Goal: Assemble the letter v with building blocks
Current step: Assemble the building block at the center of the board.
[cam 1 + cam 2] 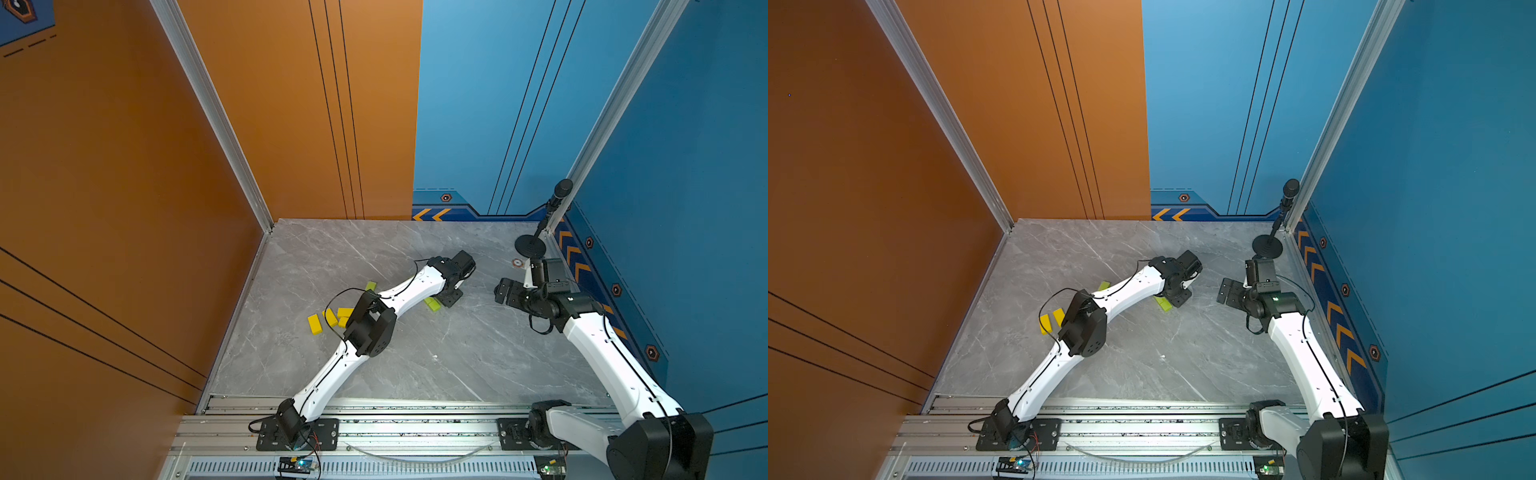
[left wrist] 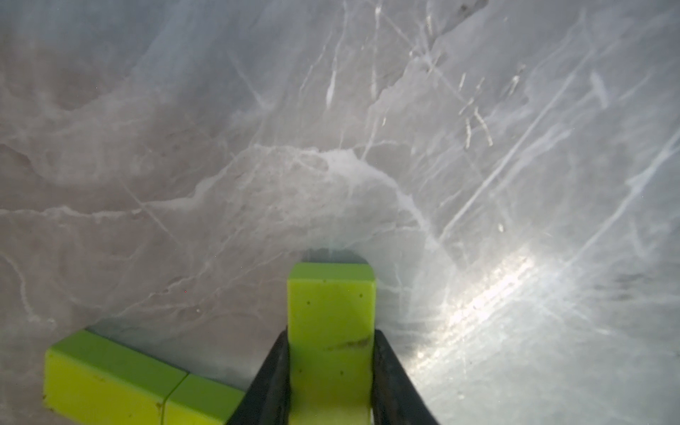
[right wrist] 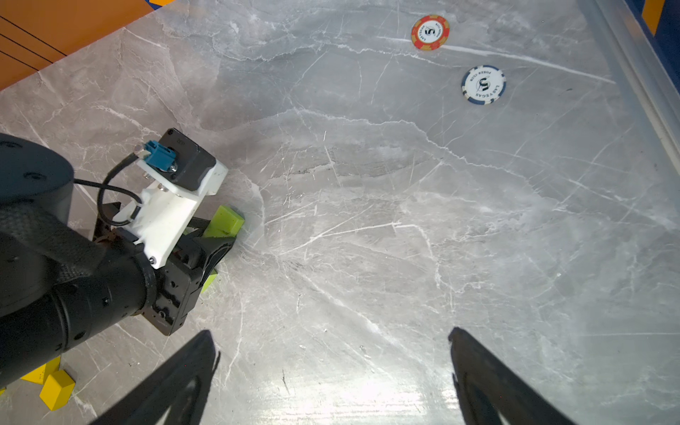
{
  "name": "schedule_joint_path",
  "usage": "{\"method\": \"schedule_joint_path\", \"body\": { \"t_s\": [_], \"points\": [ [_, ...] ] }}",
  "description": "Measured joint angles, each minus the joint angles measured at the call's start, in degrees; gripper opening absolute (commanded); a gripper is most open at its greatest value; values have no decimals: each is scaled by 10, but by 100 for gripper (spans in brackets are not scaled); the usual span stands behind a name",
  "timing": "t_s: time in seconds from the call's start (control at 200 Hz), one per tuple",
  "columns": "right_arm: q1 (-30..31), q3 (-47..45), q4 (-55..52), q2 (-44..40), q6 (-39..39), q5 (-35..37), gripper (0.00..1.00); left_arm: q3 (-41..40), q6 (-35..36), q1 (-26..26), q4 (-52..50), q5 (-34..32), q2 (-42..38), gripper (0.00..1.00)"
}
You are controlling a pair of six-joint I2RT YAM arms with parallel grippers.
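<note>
Lime-green block (image 2: 331,312), matte, rectangular, clamped in left pincer (image 2: 331,333).

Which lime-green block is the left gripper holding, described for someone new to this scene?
On the grey marble tabletop, follow the left arm to the left gripper. The lime-green block is the one pinched between its black fingers; the two lime-green blocks beside it lie end to end, ungripped.

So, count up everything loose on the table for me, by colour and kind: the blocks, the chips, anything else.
Lime-green blocks: 4
Yellow blocks: 4 showing, more may be hidden
Poker chips: 2
Microphone on its stand: 1
Total: 11
</note>
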Motion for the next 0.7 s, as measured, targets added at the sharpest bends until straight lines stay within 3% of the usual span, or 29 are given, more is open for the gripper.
{"method": "schedule_joint_path", "body": {
  "t_s": [0.701],
  "points": [
    [4, -8, 5, -1, 0, 0, 100, -6, 0, 0, -2, 2, -4, 39]
  ]
}}
